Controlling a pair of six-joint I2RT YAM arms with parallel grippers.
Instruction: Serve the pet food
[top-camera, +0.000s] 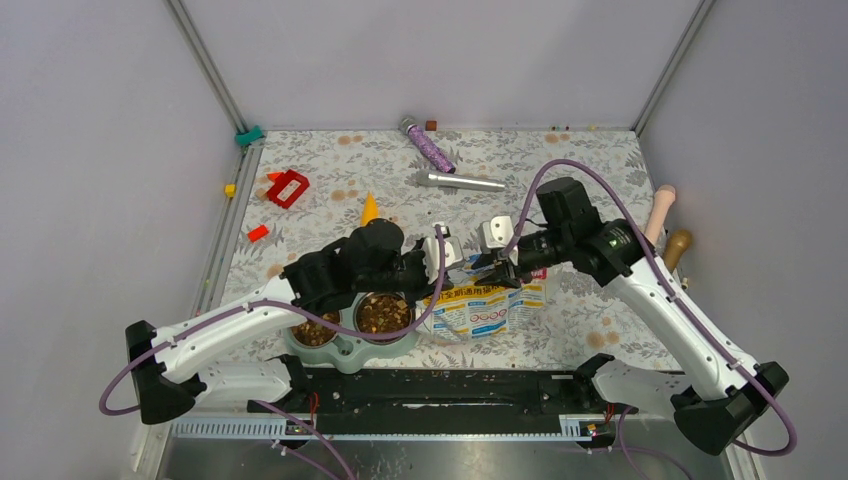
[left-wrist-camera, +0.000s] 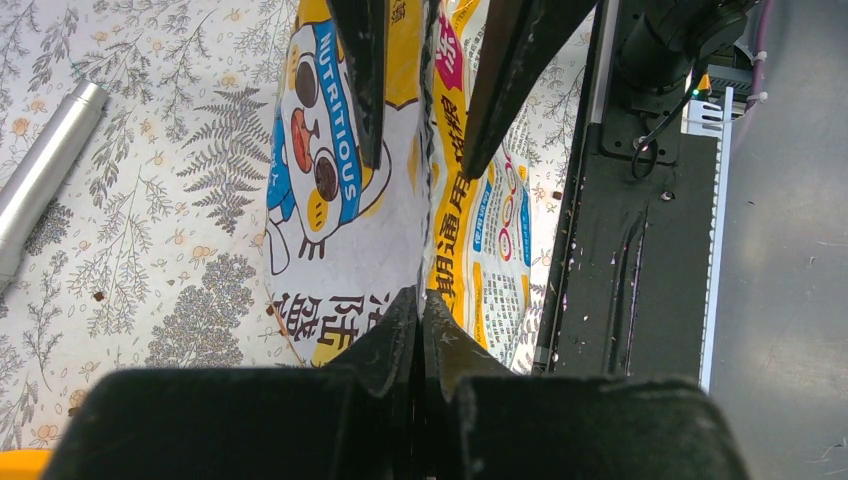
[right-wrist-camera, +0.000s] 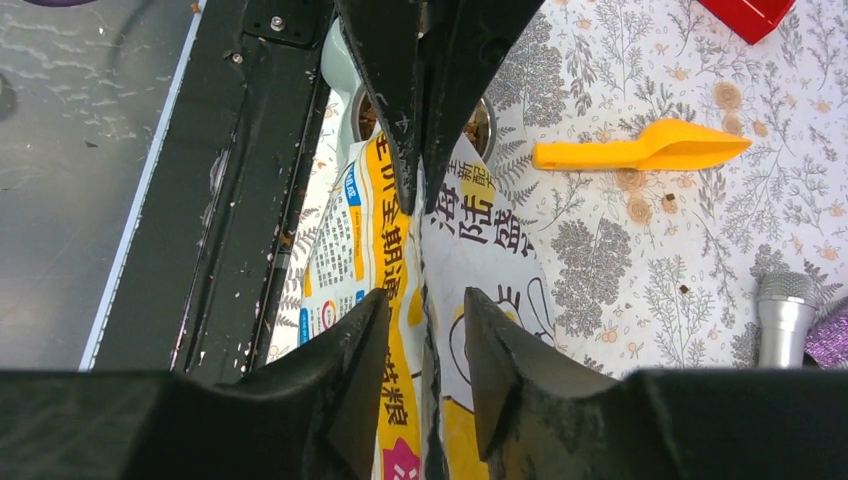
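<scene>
The yellow-white cartoon-cat foil bag stands on the table between both grippers. My left gripper is shut on the bag's top seam; it also shows in the top view. My right gripper is open, its fingers straddling the same seam without pinching it; in the top view it sits just right of the left one. The pet food fills both steel bowls of the pale green feeder, and it shows in the right wrist view. The bag hides its own contents.
An orange scoop lies behind the left gripper and also shows in the right wrist view. A silver cylinder, a purple glitter stick and a red piece lie farther back. A black rail runs along the near edge.
</scene>
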